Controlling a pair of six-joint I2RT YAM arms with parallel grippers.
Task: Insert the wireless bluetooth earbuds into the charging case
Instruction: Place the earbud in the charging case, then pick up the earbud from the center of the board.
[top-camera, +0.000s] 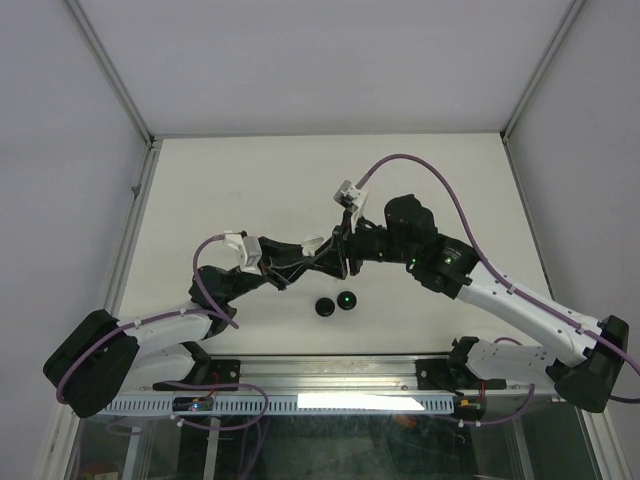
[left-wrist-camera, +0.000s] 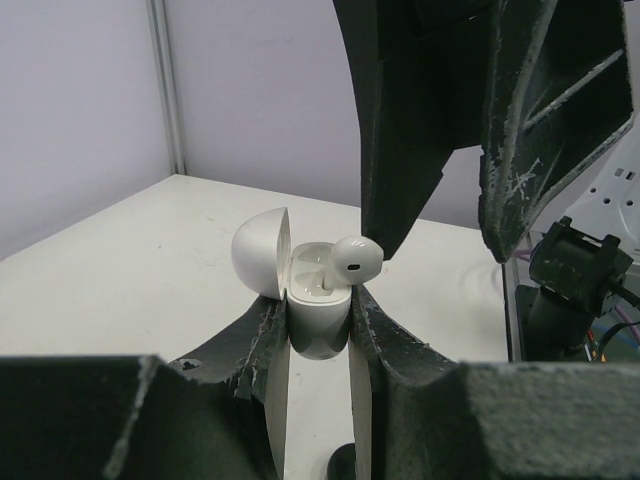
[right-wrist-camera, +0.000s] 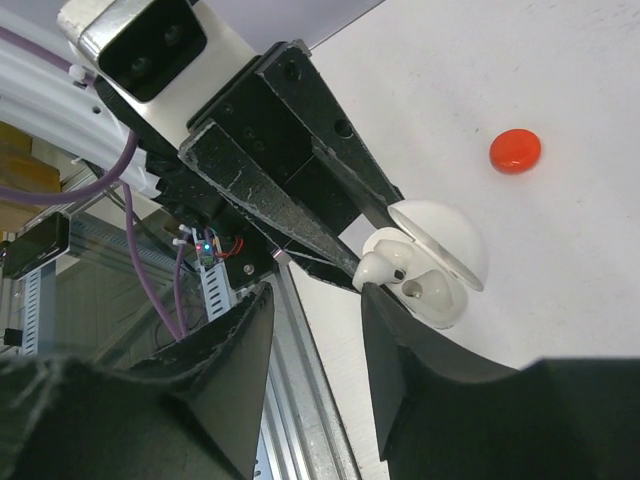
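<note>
Table (top-camera: 250, 180) is plain matte white, boxed by pale grey walls on three sides, with a metal frame post at each far corner. An aluminium rail (top-camera: 330, 372) runs along the near edge.

You've got both arms meeting about mid-table: left arm (top-camera: 200, 300) in from the left, right arm (top-camera: 500, 290) in from the right. That spot is well apart from the far edge and both side edges.

Two black discs (top-camera: 324, 307) (top-camera: 346, 299) sit side by side on the table, between the wrists and the rail. One shows a green dot. A red disc (right-wrist-camera: 515, 150) lies on the table beyond the case in the right wrist view, apart from it.

Left jaws are clamped on the lower body of the white charging case (left-wrist-camera: 318, 325). Its lid (left-wrist-camera: 258, 255) is swung open, to the left in the left wrist view.

The white earbud (left-wrist-camera: 355, 258) sits at the case's open rim, on the side nearest the right jaws. Right jaws stand partly open, gripping nothing; one fingertip (left-wrist-camera: 385, 235) touches the bud's side. Can't tell how deep the stem sits.
</note>
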